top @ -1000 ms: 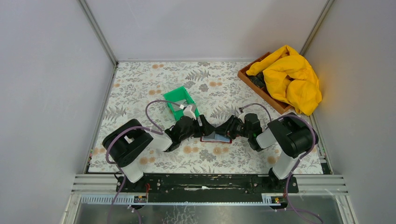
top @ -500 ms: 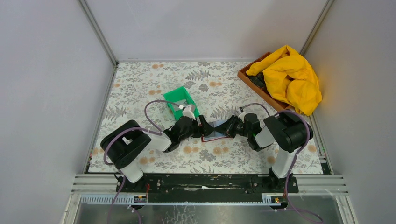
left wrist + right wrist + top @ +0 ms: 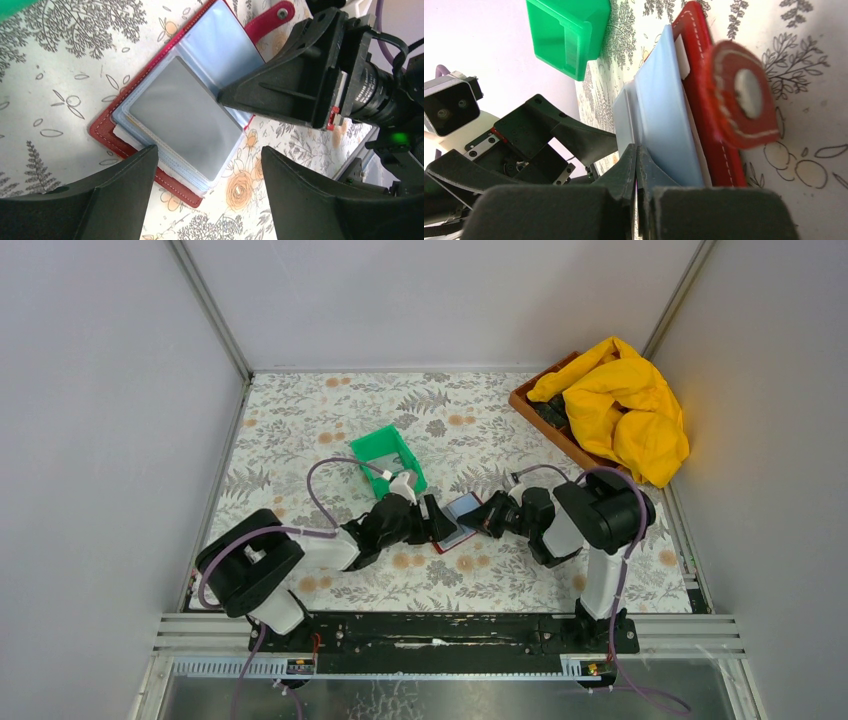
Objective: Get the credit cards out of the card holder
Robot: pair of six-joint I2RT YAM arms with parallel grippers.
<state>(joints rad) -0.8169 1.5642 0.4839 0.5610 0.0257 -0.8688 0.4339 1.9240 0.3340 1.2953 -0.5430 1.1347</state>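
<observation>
The dark red card holder (image 3: 458, 524) lies open on the floral table between my two grippers. In the left wrist view its red cover (image 3: 107, 135) carries pale blue-grey sleeves, and a grey credit card (image 3: 185, 117) shows in the top sleeve. My left gripper (image 3: 432, 520) (image 3: 209, 152) is open and straddles the holder's near corner, with one finger over the cover edge. My right gripper (image 3: 487, 517) (image 3: 636, 149) is shut, its tips pressed at the edge of the sleeves (image 3: 664, 115). Whether a sleeve or card is pinched there is hidden. The snap tab (image 3: 744, 95) lies beside it.
A green plastic bin (image 3: 388, 458) (image 3: 569, 30) stands just behind the left gripper. At the back right a wooden tray (image 3: 545, 423) holds a crumpled yellow cloth (image 3: 620, 405). Grey walls enclose the table on three sides.
My right gripper's jaws have closed to shut at the sleeve edge. The card holder has turned and shifted slightly away from the arm bases. My left gripper shifted slightly.
</observation>
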